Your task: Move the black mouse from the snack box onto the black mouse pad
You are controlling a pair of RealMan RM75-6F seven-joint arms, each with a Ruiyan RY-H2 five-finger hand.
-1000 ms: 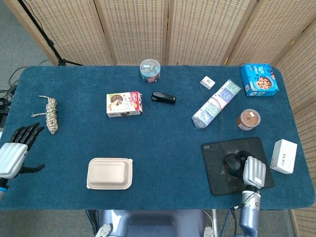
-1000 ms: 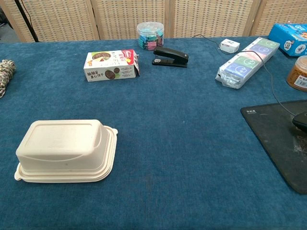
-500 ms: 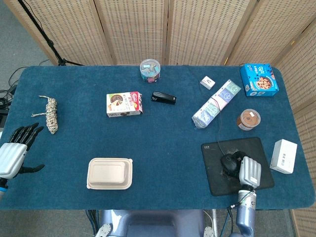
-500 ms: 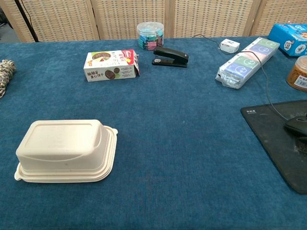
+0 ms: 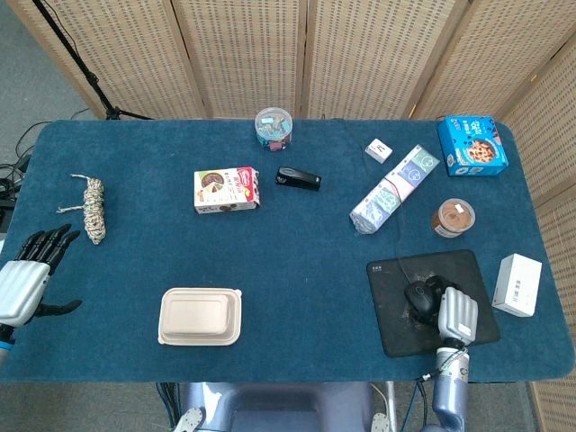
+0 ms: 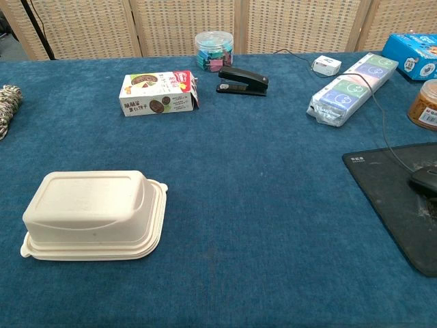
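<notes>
The black mouse (image 5: 419, 299) sits on the black mouse pad (image 5: 393, 326) at the front right of the table. My right hand (image 5: 455, 312) lies on the pad right beside the mouse, its dark fingers wrapped on the mouse's right side. In the chest view the mouse, the pad, the brown-filled tub and the blue cookie box show at the right edge. The mouse's thin cable (image 5: 402, 229) runs back over the long blue snack pack (image 5: 393, 189). My left hand (image 5: 24, 279) hovers off the table's left front edge, fingers spread, holding nothing.
A beige clamshell box (image 5: 200, 316) lies front left. A snack box (image 5: 226, 190), a stapler (image 5: 298, 178) and a clip jar (image 5: 274, 127) stand further back. A brown-filled tub (image 5: 452, 218), a white box (image 5: 517, 284), a blue cookie box (image 5: 472, 144) and a rope bundle (image 5: 93, 208) are around.
My right hand and the mouse slid a little left on the pad, then slightly back to the right. The left hand has stayed put.
</notes>
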